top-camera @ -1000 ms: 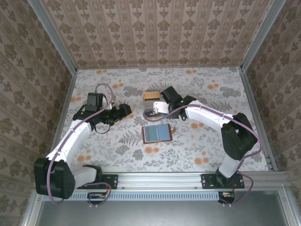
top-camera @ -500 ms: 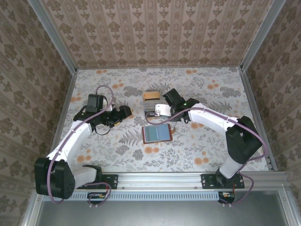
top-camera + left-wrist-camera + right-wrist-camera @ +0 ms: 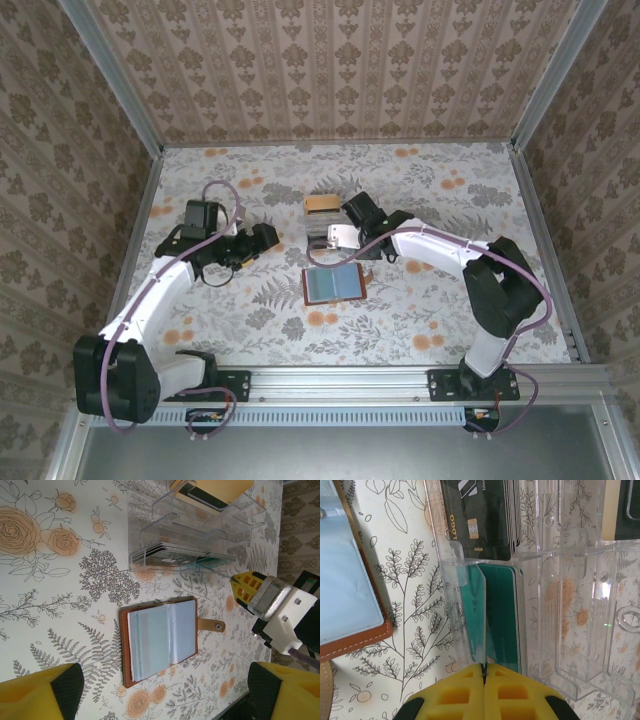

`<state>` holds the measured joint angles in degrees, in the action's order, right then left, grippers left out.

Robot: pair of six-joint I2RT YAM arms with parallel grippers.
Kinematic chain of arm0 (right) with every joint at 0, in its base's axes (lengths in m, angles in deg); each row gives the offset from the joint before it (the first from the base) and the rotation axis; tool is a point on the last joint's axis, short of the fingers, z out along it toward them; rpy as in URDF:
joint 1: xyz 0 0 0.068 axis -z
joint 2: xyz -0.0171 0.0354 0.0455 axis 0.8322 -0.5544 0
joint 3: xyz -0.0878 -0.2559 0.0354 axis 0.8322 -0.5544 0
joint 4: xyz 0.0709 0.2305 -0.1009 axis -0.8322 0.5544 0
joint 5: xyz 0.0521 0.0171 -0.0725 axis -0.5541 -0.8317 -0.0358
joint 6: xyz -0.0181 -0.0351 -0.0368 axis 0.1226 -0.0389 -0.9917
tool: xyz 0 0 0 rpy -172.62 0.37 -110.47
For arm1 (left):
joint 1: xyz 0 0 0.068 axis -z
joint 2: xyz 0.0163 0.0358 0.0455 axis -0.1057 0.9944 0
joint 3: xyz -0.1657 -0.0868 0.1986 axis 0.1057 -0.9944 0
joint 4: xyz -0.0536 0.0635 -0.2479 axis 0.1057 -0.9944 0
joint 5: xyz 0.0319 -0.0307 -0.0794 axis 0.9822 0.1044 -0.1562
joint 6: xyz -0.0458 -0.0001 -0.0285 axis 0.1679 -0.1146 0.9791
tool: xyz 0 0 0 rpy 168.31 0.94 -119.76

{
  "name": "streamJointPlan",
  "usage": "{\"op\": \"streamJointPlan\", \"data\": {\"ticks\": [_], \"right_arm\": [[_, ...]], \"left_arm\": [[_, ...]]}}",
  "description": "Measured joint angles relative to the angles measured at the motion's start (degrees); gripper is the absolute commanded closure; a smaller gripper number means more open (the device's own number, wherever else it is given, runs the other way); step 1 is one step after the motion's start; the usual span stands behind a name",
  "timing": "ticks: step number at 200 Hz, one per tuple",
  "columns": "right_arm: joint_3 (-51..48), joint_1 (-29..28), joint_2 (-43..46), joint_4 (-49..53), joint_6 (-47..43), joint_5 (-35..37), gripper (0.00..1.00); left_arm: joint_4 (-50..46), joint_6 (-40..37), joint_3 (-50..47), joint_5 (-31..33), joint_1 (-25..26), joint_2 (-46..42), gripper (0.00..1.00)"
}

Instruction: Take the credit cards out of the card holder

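A: Which step is in hand now?

B: I judge it is the putting away of one card. The right gripper (image 3: 484, 672) has its jaws pressed together on the edge of a green card (image 3: 475, 615), which stands on its thin side inside a compartment of the clear box (image 3: 165, 530), just beside the green stack (image 3: 507, 615) that lies there.

A: And the card holder?

B: The card holder (image 3: 160, 640) lies open and flat on the table (image 3: 430, 190), just in front of the box, its strap pointing to the right arm's side. Its blue-grey sleeves look empty to me, but I cannot tell for the sleeves underneath.

A: What does the next move ask for?

B: I think the jaws must spread to let the card fall against the stack, then draw back straight so the card is not dragged out. The walls are close, so there is little room.

A: The left gripper?

B: The left gripper (image 3: 262, 238) is spread wide, holds nothing, and hangs well to the left of the holder.

A: How many of each thing?

B: One holder, one box, two arms. Two stacks in the front row, the green one and a black stack (image 3: 480, 520); the cards in each are too tightly packed to count.
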<state>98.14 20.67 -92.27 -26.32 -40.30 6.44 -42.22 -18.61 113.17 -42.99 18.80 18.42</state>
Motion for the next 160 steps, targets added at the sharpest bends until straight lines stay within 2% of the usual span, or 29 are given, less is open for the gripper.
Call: {"op": "streamJointPlan", "data": {"ticks": [160], "right_arm": [[3.17, 0.26, -1.86, 2.93, -0.70, 0.63, 1.00]], "left_arm": [[0.22, 0.00, 0.00, -0.02, -0.09, 0.17, 0.11]]}}
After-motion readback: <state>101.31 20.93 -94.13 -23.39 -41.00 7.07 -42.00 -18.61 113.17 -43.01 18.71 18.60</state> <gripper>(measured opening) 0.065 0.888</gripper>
